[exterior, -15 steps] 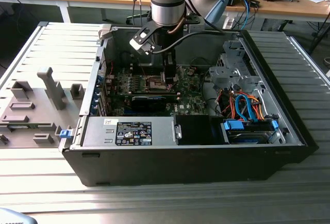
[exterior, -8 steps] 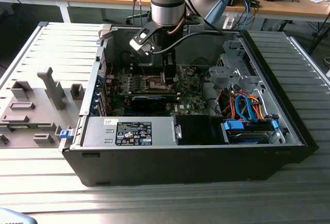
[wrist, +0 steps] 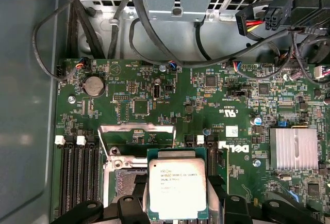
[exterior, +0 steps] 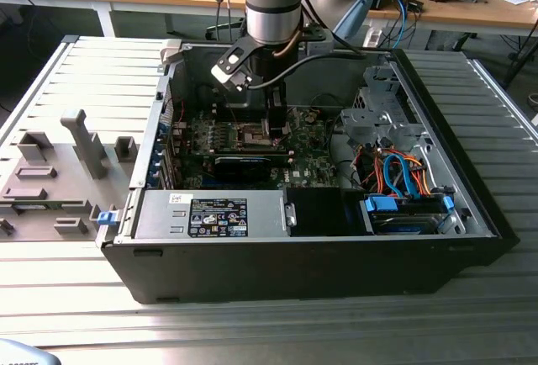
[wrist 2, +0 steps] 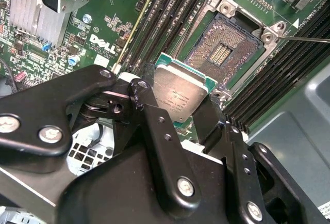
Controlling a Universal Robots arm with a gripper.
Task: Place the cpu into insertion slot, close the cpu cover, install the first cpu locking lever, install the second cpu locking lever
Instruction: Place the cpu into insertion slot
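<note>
My gripper (wrist 2: pixel 178 102) is shut on the cpu (wrist 2: pixel 180 96), a flat silver-topped square with a green edge, with a black finger on each of two opposite sides. The chip hangs just above the motherboard, beside and partly over the insertion slot (wrist 2: pixel 221 48), whose dark pin field lies bare inside its silver rim. In the first wrist view the cpu (wrist: pixel 177 188) hides much of the slot (wrist: pixel 121 175). A silver frame there, apparently the cpu cover (wrist: pixel 136 129), stands raised at the slot's far edge. In the exterior view the gripper (exterior: pixel 273 129) reaches down into the open computer case over the slot (exterior: pixel 252 135).
Black memory slots (wrist 2: pixel 154 22) flank the socket on both sides. A thin lever wire (wrist 2: pixel 304 39) juts out beside it. A finned heatsink (wrist: pixel 294 149), cables (wrist: pixel 154 38) and the case wall (wrist: pixel 26 105) surround the board. A grey fixture tray (exterior: pixel 59 171) lies outside the case.
</note>
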